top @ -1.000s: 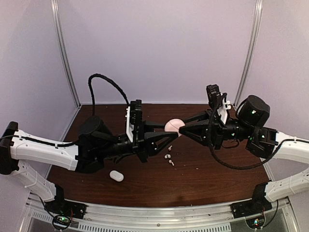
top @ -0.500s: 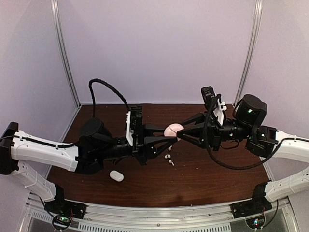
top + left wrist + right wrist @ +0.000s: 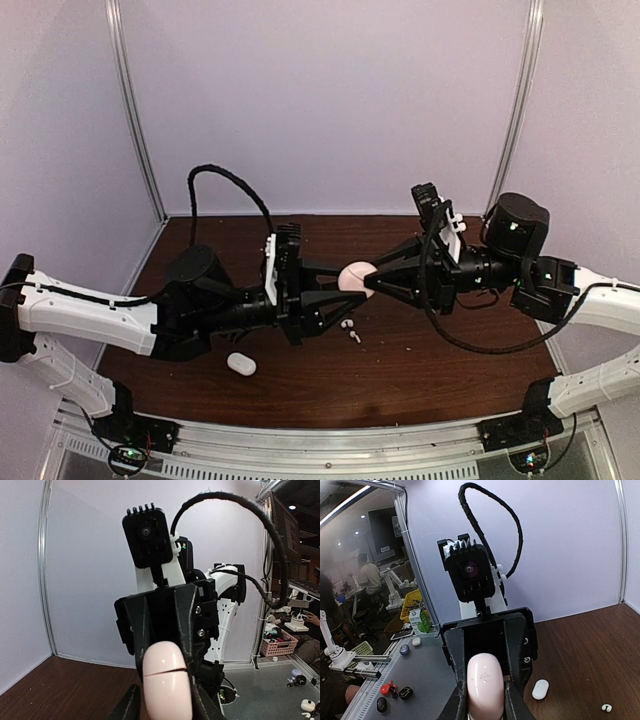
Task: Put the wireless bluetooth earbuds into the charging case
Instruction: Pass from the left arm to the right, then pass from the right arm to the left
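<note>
Overhead, a white oval case (image 3: 240, 364) is lying on the counter (image 3: 440, 350) at left. The left claw (image 3: 348, 288) is flanking the pink case (image 3: 355, 275) in mid-air, grip unclear. Two earbuds (image 3: 354, 337) are lying on the counter nearby, and the right claw (image 3: 372, 279) is pinching that case. The left wrist and top views are showing its seam (image 3: 165, 670).

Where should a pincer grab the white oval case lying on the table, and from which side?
Across its narrow middle, straight down from above. The white oval case lies flat on the table, long axis roughly left to right in the top view, bare wood all around, so both long flanks are free; the rounded ends would likely slip.
</note>
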Robot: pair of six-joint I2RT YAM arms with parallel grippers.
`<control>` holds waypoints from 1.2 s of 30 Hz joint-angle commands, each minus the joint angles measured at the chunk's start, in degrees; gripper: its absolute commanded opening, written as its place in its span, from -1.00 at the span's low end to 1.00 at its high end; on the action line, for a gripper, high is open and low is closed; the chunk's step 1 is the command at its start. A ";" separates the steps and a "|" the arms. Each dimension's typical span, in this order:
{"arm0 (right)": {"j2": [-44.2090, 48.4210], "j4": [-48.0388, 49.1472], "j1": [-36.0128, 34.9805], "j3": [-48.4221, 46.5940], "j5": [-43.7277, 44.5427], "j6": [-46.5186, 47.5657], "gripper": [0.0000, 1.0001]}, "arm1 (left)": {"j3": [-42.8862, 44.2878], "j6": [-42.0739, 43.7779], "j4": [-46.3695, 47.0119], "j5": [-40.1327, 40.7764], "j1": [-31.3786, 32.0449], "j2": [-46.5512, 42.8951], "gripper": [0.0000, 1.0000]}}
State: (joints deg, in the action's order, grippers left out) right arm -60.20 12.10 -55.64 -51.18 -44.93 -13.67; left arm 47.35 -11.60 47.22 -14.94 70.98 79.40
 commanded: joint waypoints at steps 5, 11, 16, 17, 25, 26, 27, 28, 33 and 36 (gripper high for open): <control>-0.14 -5.77 -0.45 -3.09 1.93 2.78 -0.67 | 2.18 1.35 -6.98 2.20 0.04 -1.63 -0.16; -0.40 -10.54 -0.48 -4.46 3.52 5.57 -0.68 | 4.45 2.92 -17.16 2.84 0.02 -3.27 0.03; -0.88 -15.61 -0.53 -5.54 5.15 8.01 -0.68 | 6.00 3.50 -24.95 3.17 0.01 -4.72 0.09; -1.00 -16.36 -0.50 -5.66 5.27 8.39 -0.68 | 6.33 3.52 -26.23 3.15 0.03 -4.96 0.09; -1.52 -19.33 -0.61 -6.84 5.73 9.19 -0.69 | 12.28 3.82 -36.94 1.13 0.03 -2.23 -0.02; -1.64 -19.53 -0.61 -7.02 5.73 9.25 -0.69 | 12.78 3.71 -37.57 0.83 0.04 -1.49 -0.04; -1.73 -19.83 -0.61 -7.27 5.73 9.35 -0.69 | 13.21 3.55 -38.05 0.65 0.01 -1.05 -0.06; -1.82 -20.12 -0.69 -7.47 5.73 9.57 -0.69 | 13.47 3.36 -38.22 0.53 -0.01 -0.70 -0.07; -1.85 -20.49 -0.96 -7.95 6.07 9.58 -0.69 | 12.80 2.21 -37.08 0.72 -0.05 -0.01 -0.09; -1.99 -20.70 -1.11 -8.15 6.08 9.54 -0.69 | 11.81 1.36 -35.51 0.51 -0.42 -0.47 -0.16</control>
State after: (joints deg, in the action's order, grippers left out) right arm -61.93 -8.16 -56.18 -57.23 -39.81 -4.60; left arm 59.42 -8.91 9.10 -13.32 70.96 79.09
